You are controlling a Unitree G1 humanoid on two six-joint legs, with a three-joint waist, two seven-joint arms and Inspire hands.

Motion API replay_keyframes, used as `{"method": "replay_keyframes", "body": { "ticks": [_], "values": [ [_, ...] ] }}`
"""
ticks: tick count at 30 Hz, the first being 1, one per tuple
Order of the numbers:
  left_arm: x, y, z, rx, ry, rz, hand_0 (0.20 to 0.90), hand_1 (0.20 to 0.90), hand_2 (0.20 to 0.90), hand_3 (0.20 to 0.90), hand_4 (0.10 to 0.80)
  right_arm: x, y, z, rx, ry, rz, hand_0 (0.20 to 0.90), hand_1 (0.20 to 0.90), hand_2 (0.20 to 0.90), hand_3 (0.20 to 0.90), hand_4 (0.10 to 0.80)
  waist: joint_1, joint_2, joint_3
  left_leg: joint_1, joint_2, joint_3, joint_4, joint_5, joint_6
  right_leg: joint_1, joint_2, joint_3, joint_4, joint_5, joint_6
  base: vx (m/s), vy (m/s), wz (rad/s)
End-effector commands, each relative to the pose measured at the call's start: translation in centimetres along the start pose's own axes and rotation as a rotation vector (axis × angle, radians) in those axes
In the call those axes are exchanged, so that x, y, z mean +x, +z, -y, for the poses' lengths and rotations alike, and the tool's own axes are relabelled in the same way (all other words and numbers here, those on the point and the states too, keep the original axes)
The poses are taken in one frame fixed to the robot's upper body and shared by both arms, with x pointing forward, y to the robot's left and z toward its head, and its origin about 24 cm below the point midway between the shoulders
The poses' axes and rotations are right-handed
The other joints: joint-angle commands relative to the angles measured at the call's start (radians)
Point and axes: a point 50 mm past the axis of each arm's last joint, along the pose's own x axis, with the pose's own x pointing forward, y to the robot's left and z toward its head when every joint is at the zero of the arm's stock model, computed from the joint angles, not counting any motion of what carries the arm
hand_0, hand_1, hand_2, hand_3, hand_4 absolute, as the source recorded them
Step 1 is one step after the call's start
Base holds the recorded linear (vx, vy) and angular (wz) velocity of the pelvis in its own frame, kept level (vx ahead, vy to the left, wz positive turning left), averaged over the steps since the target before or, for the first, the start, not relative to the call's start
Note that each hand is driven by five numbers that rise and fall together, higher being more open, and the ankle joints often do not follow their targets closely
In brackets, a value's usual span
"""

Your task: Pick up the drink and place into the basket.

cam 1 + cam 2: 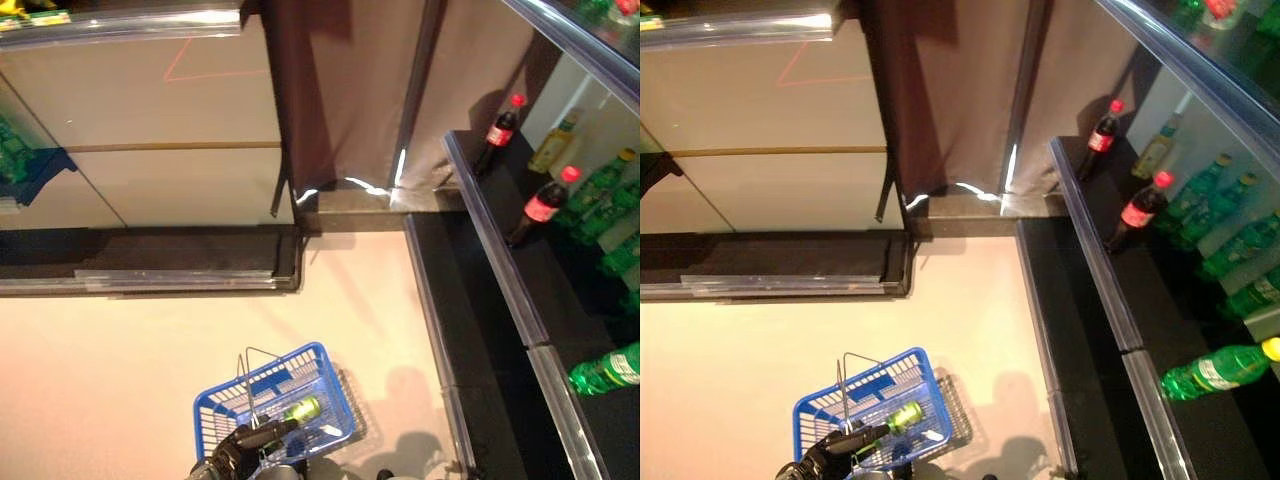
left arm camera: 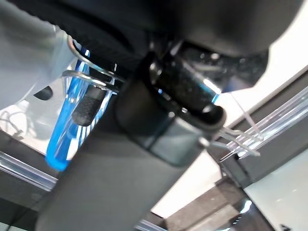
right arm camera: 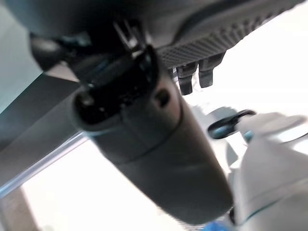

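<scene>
A blue wire-handled basket (image 1: 222, 402) hangs low over the pale floor at the bottom centre. Inside it lies a green drink bottle (image 1: 302, 408), tilted on its side against the mesh bottom. My left hand (image 1: 238, 450) is at the basket's near rim, fingers curled round the basket handle (image 2: 90, 79), whose black grip (image 2: 88, 109) shows in the left wrist view. My right hand (image 3: 159, 144) shows only in the right wrist view, holding nothing, with its fingers (image 3: 192, 77) loosely extended.
A dark shelf unit (image 1: 520, 290) runs along the right with cola bottles (image 1: 500, 130) (image 1: 545, 205) and green bottles (image 1: 606, 372). A glass-fronted cabinet (image 1: 150, 150) and its dark base stand at the back left. A brown curtain (image 1: 350, 90) hangs behind.
</scene>
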Motion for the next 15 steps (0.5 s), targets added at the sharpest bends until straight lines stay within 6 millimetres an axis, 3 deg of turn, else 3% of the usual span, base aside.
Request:
{"method": "replay_keyframes", "body": {
  "ticks": [1, 5, 8, 11, 15],
  "values": [
    [0.0, 4.5, 0.5, 0.058, -0.105, 0.179, 0.300, 0.300, 0.300, 0.200, 0.100, -0.1, 0.3, 1.1, 0.016, -0.037, 0.026, 0.900, 0.900, 0.900, 0.900, 0.800, 0.025, -0.005, -0.034, -0.086, 0.027, -0.032, 0.033, -0.006, 0.001, -0.067, 0.019, 0.009, 0.154, 0.027, -0.012, 0.130, 0.201, 0.08],
    [0.2, 5.1, 1.2, 0.084, -0.120, 0.190, 0.300, 0.300, 0.300, 0.200, 0.100, 0.0, 0.4, 0.3, 0.032, -0.018, 0.032, 0.900, 0.900, 0.900, 0.900, 0.800, 0.025, -0.004, -0.038, -0.085, 0.001, -0.038, 0.037, -0.025, 0.040, -0.158, -0.007, 0.015, 0.341, 0.111, 0.018, 0.091, 0.212, 0.07],
    [0.2, 5.0, 1.1, 0.095, -0.112, 0.183, 0.300, 0.300, 0.300, 0.200, 0.100, 0.0, 0.3, 0.2, 0.017, -0.008, 0.030, 0.900, 0.900, 0.900, 0.900, 0.800, 0.016, 0.019, -0.030, -0.044, 0.001, -0.033, 0.019, -0.035, 0.049, -0.265, -0.019, -0.005, 0.503, 0.161, 0.008, 0.111, 0.219, 0.26],
    [0.1, 5.0, 0.8, 0.089, -0.094, 0.178, 0.300, 0.300, 0.300, 0.200, 0.100, 0.0, 0.5, 0.2, 0.006, -0.004, 0.028, 0.900, 0.900, 0.900, 0.900, 0.800, 0.008, 0.013, -0.024, -0.009, -0.001, -0.018, 0.006, -0.045, 0.041, -0.288, -0.031, -0.045, 0.400, 0.164, 0.003, 0.162, 0.056, 0.13],
    [-0.1, 5.0, 0.5, 0.108, -0.090, 0.175, 0.300, 0.300, 0.300, 0.200, 0.100, 0.0, 0.7, 0.3, 0.022, -0.006, 0.038, 0.900, 0.900, 0.900, 0.900, 0.800, -0.023, -0.011, -0.011, 0.030, -0.031, -0.033, -0.005, -0.083, 0.041, -0.337, 0.023, -0.044, 0.195, 0.189, 0.020, 0.186, -0.035, 0.01]
  ]
}}
